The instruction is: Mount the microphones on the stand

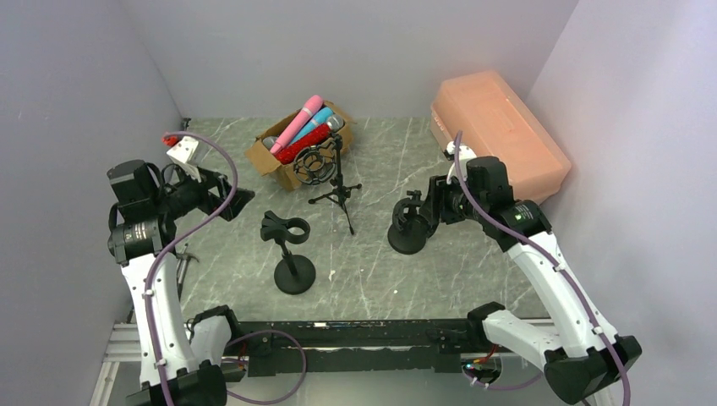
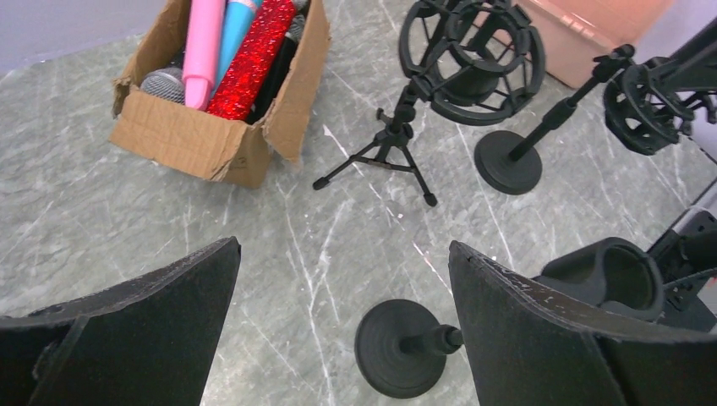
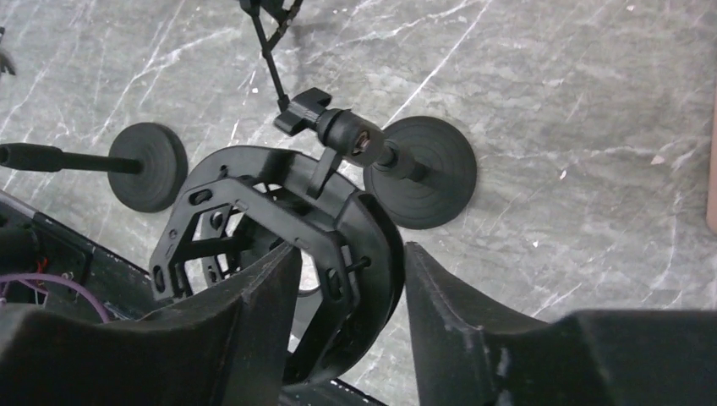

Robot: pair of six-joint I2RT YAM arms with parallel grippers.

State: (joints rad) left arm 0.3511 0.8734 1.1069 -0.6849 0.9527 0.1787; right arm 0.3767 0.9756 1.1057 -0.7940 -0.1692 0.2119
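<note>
- Microphones [image 2: 241,51]: stick-shaped bodies packed side by side in an open brown cardboard box [image 2: 194,144] with creased flaps. The box sits at the far left of the grey marble-pattern table top [image 2: 127,237].
- Visible in the box: smooth pink microphone [image 2: 203,42], smooth blue microphone [image 2: 237,21], coarse red glitter microphone [image 2: 254,55]. A grey mesh head [image 2: 162,85] shows beside the pink one.
- Black tripod stand [image 2: 391,144]: thin legs, round cage-type shock mount on top, just beside the box.
- Black clip stand [image 1: 292,249]: flat disc base, short post, open matte ring clip. It stands at the front left of the table, apart from the others.
- Black disc-base stand [image 3: 427,169]: ribbed round base, knuckle joint with lever, slotted plastic shock mount ring [image 3: 254,203] tilted toward the right arm.
- Right gripper [image 3: 351,254]: foam-faced fingers sit on either side of that ring's rim with the gap narrow. Can't tell if they clamp it.
- Left gripper [image 2: 342,254]: jaws spread wide with nothing between them, up off the table and facing the box.
- Peach translucent plastic bin [image 1: 499,127]: lidded, rounded corners, far right.
</note>
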